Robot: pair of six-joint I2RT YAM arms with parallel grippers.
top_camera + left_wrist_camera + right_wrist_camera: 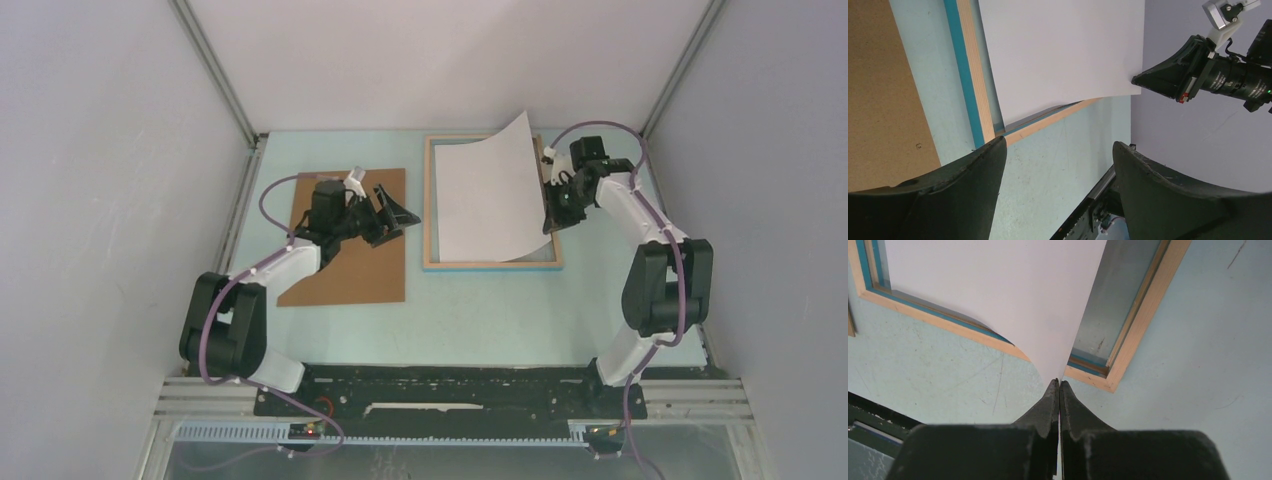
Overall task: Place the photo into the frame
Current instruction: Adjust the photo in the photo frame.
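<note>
The frame [433, 200] lies flat at the back middle of the table, wood side up with turquoise edges. The photo [490, 195] rests over it white side up, so its picture is hidden. Its left part lies in the recess, while its right edge curls up off the frame. My right gripper [553, 205] is shut on that raised right edge. In the right wrist view the fingers [1059, 382] pinch the photo [998, 290] above the frame's rim [1143, 315]. My left gripper [395, 215] hovers open and holds nothing, left of the frame [970, 75], with the photo [1063, 50] ahead of it.
A brown backing board [350, 255] lies flat left of the frame, under my left arm, and shows at the left edge of the left wrist view [883, 90]. Grey walls close in the pale green table on three sides. The black base rail [450, 385] runs along the near edge.
</note>
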